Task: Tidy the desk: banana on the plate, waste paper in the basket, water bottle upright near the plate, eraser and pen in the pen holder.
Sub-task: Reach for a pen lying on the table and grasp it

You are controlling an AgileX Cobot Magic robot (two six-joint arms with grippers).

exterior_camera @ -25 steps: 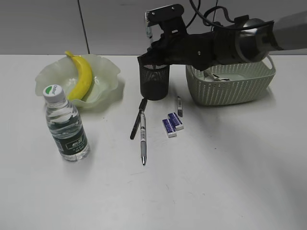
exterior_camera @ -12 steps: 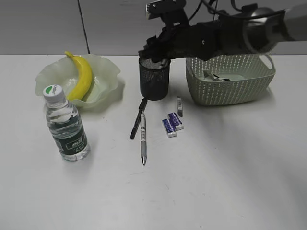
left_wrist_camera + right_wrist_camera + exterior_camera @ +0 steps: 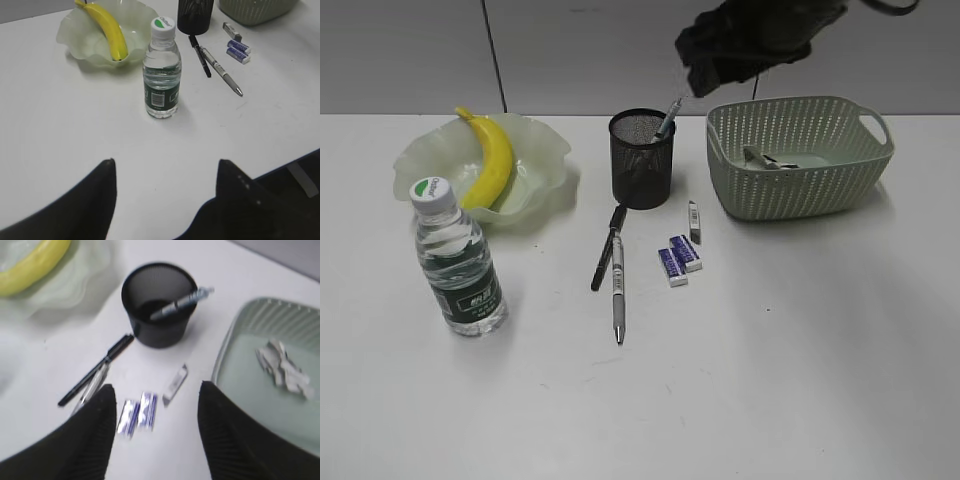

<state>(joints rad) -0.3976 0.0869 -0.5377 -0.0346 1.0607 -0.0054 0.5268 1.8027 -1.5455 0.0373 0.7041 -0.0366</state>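
The banana (image 3: 492, 160) lies in the pale green plate (image 3: 545, 150). In front of it the water bottle (image 3: 458, 262) stands upright. One pen (image 3: 667, 120) leans inside the black mesh pen holder (image 3: 642, 165). A black pen (image 3: 608, 250) and a silver pen (image 3: 617, 290) lie on the desk (image 3: 770, 350), beside two blue erasers (image 3: 679, 260) and a grey one (image 3: 694, 222). Waste paper (image 3: 765, 158) sits in the basket (image 3: 800, 170). My right gripper (image 3: 156, 390) hangs open and empty high above the erasers (image 3: 139, 417). My left gripper (image 3: 166, 162) is open over bare desk, short of the bottle (image 3: 161, 75).
The right arm (image 3: 750, 40) is a dark blur above the gap between pen holder and basket. The left arm is outside the exterior view. The desk's near edge (image 3: 280, 167) shows at the lower right of the left wrist view.
My right gripper opened over the pen holder and left a pen leaning in it. It then rose up and to the right. The left gripper has not moved.
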